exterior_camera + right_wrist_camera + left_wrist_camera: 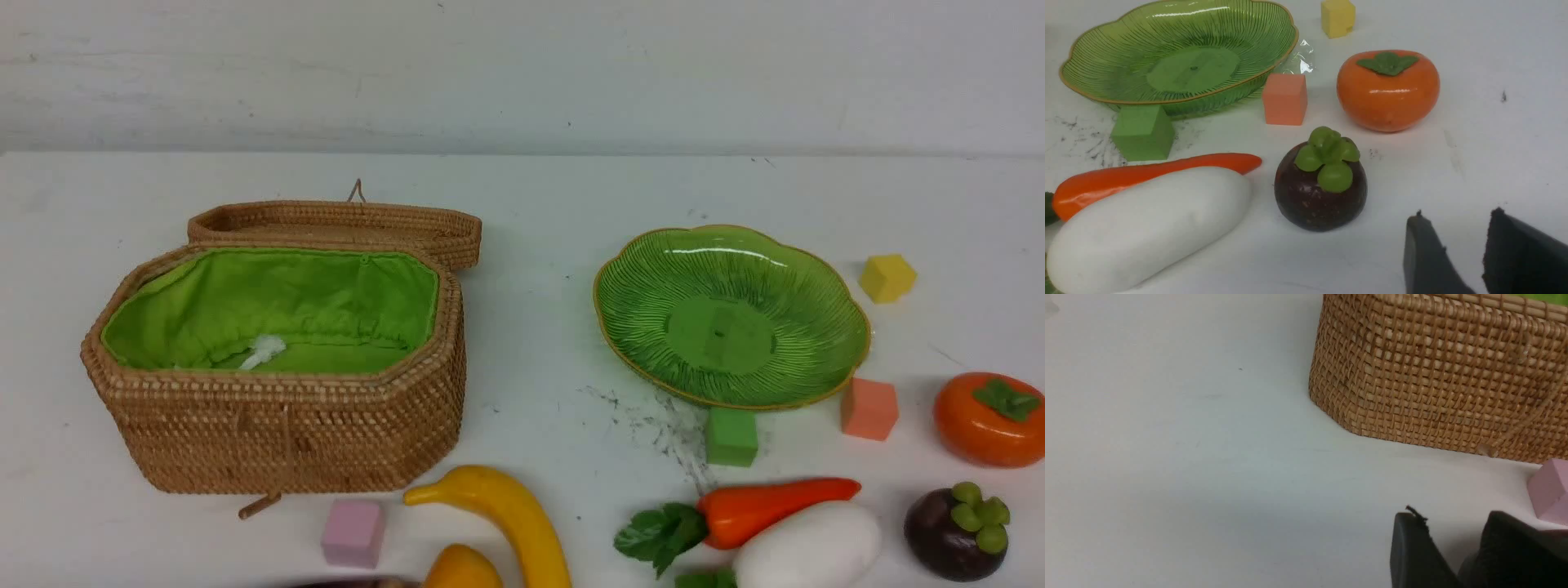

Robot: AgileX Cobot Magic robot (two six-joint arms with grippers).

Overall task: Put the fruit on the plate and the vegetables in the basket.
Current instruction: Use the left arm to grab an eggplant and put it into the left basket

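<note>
Basket (286,441): left half of the front view, lid swung back, green lining bare; no vegetable in it yet.
Plate (608,282): right of centre in the front view, nothing on it; a green cube (731,437) and an orange cube (869,408) sit at its near rim.
Banana (506,514): lower centre, beside the mango (461,567), which the frame edge cuts off. Glossy and likely slippery; its mid-length looks the best place to pinch across.
Persimmon (989,418): right edge, squat and shiny; a grip across the widest part seems safest.
Mangosteen (955,531): lower right, round and probably prone to rolling; best taken across the body, below the green top.
Carrot (767,506): lower right of centre, touching the white radish (808,547). Both look hard, light and smooth; the carrot's thick end near the leaves offers a hold, and the fat radish needs wide jaws.
Left gripper (1453,522): fingers parted, holding nothing, low over the table near the basket's wall and a pink cube (1549,490).
Right gripper (1457,220): fingers parted, holding nothing, just beside the mangosteen.
</note>
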